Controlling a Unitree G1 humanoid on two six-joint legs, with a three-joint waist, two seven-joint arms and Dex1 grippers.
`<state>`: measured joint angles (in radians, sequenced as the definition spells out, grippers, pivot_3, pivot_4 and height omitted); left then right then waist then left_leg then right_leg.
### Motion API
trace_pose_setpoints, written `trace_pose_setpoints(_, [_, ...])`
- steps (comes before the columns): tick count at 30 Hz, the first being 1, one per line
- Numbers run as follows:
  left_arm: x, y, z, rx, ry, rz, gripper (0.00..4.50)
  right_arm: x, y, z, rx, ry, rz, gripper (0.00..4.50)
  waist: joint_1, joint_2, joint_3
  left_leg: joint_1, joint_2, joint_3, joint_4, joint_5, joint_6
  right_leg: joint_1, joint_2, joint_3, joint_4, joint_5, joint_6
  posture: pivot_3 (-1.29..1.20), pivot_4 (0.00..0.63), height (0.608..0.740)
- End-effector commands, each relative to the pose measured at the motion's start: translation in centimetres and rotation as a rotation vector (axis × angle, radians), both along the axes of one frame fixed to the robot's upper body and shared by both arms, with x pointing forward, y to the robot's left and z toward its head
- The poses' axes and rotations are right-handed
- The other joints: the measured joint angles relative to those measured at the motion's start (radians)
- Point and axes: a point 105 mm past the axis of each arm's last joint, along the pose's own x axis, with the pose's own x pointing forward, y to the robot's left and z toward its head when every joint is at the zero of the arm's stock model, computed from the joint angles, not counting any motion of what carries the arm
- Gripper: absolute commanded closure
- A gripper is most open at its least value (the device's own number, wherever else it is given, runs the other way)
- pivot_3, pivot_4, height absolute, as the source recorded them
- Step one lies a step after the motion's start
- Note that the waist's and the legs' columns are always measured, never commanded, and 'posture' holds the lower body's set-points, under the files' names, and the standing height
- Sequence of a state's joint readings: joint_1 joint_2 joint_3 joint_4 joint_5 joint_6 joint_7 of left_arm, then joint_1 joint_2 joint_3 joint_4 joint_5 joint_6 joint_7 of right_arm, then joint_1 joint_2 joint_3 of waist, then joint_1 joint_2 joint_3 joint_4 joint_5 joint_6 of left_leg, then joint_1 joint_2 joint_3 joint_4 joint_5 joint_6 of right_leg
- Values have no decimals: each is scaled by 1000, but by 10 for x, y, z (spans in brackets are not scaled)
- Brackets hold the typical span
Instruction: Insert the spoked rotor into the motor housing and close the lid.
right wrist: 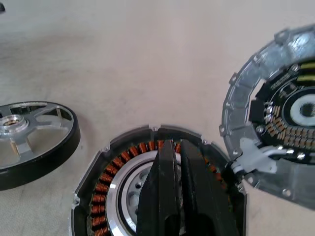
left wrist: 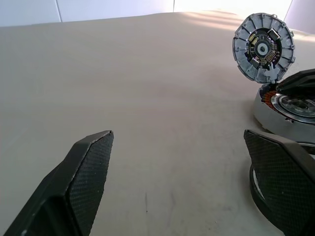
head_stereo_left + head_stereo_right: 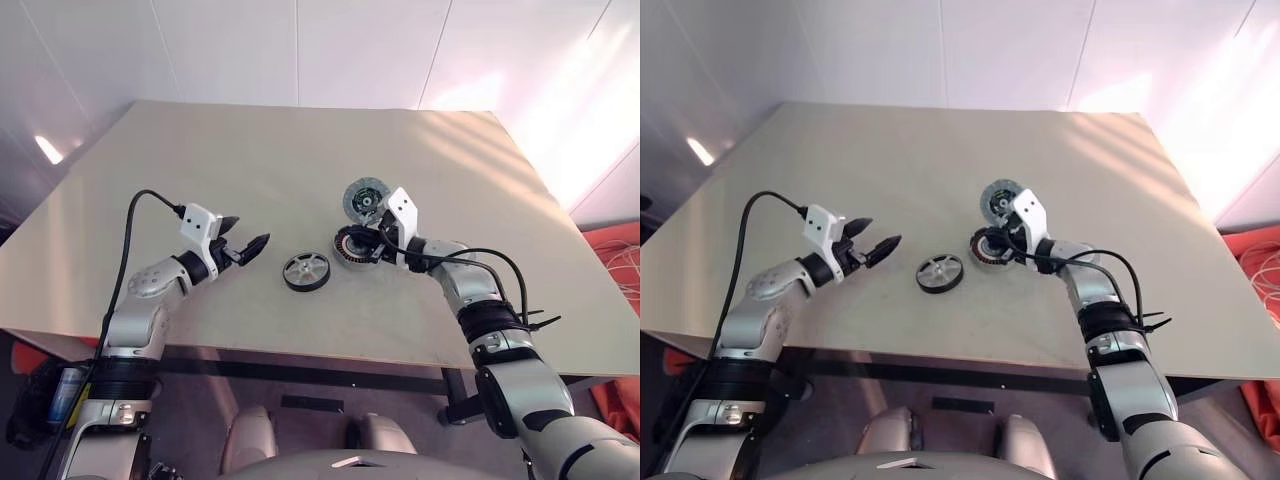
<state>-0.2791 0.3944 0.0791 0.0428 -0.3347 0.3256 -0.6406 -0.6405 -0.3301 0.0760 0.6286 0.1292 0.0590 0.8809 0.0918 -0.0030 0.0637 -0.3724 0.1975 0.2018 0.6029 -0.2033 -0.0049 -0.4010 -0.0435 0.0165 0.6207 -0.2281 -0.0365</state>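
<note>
The spoked rotor, black-rimmed with a silver spoked face, lies flat on the table between my two grippers. To its right sits the motor housing, its copper windings showing around a silver centre. The lid stands tilted up at the housing's far edge, its dark inner face with green-yellow marks in view. My right gripper is shut, its fingers lying over the housing's open top with the tips at the far windings. My left gripper hangs open left of the rotor, nothing between its fingers.
The beige table stretches bare behind and to the left of the parts. Its front edge runs just below both arms. A black cable loops from my left wrist.
</note>
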Motion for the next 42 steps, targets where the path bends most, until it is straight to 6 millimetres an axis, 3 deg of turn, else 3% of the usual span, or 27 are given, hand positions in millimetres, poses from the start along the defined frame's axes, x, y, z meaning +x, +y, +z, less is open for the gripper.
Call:
trace_pose_setpoints(1, [2,-4,20,7,-67,-15,0,6,4,38,44,-109,18,4318,1,0,0,0,0,0,0,0,0,0,0,0,0,0,0,0,0,740])
trace_pose_setpoints(7, [2,-1,21,9,-66,-9,0,0,6,24,37,-66,28,4318,1,0,0,0,0,0,0,0,0,0,0,0,0,0,0,0,0,740])
trace_pose_setpoints(11, [2,1,21,11,-67,-5,0,-9,2,-18,-55,41,11,4318,2,0,0,0,0,0,0,0,0,0,0,0,0,0,0,0,0,740])
trace_pose_setpoints(13, [2,1,20,11,-66,-4,0,-10,0,-27,-92,46,2,4318,1,0,0,0,0,0,0,0,0,0,0,0,-1,0,0,0,0,740])
trace_pose_setpoints(27, [6,7,1,11,-49,1,0,6,0,46,3,-146,-7,4318,1,0,0,-1,0,0,0,0,0,-1,0,0,0,0,0,0,0,740])
trace_pose_setpoints(35, [8,12,-7,5,-44,16,0,1,-2,44,-42,-158,11,4318,2,0,0,-1,0,0,0,0,0,0,0,0,0,0,0,0,0,740])
trace_pose_setpoints(42, [8,8,-14,-103,72,19,0,-1,-18,46,-68,-169,-21,4318,3,0,0,-1,0,0,0,0,0,0,0,0,0,0,0,0,0,740])
